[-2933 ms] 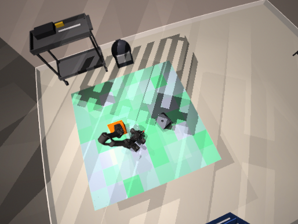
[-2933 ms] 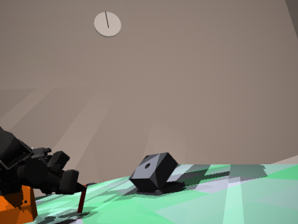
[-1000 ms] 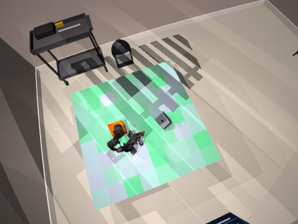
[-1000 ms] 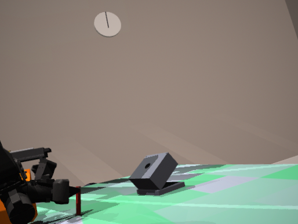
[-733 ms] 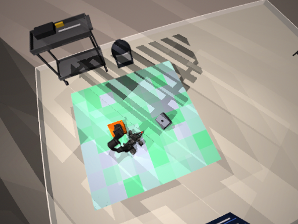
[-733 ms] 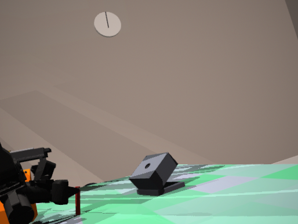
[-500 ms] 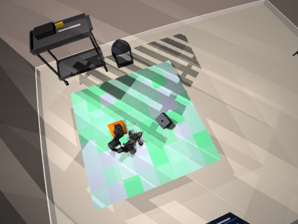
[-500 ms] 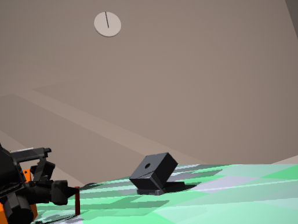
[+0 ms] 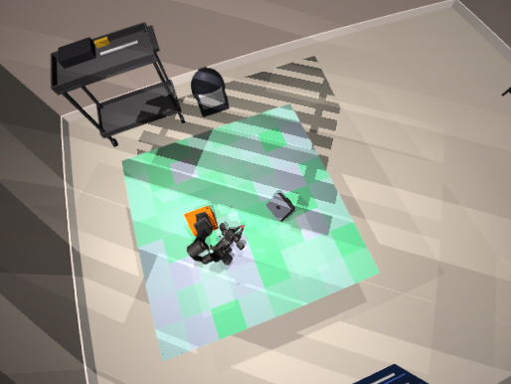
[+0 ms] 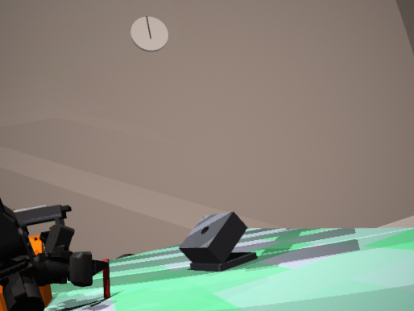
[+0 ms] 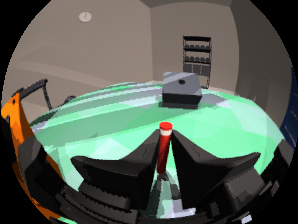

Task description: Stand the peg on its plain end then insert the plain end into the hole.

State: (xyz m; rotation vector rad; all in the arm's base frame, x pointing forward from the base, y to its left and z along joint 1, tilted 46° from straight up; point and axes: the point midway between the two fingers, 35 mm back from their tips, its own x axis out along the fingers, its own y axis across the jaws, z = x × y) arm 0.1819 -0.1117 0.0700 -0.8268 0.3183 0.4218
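Observation:
The red peg [image 9: 243,227] [image 10: 106,284] [image 11: 163,155] stands upright, with its white band [image 11: 165,132] near the top end and its plain end down. In the exterior view its lower end is at or just above the table; contact cannot be told for certain. My gripper [image 10: 105,266] [image 11: 165,132] reaches in almost level and is shut on the peg's upper part, just below the band. The grey sloped panel [image 9: 272,202] [image 10: 217,224] [image 11: 175,90] stands apart from the peg, beyond the fingertips. Its one hole [image 9: 278,207] [image 10: 204,230] [image 11: 182,81] shows dark and empty.
The orange base plate [image 9: 192,217] [image 11: 19,120] lies under the arm. The panel's dark foot [image 10: 242,259] rests on the green patchwork surface [image 9: 270,264] [image 10: 161,286]. A dark cart [image 9: 106,75] and a rounded dark bin [image 9: 209,85] stand farther off.

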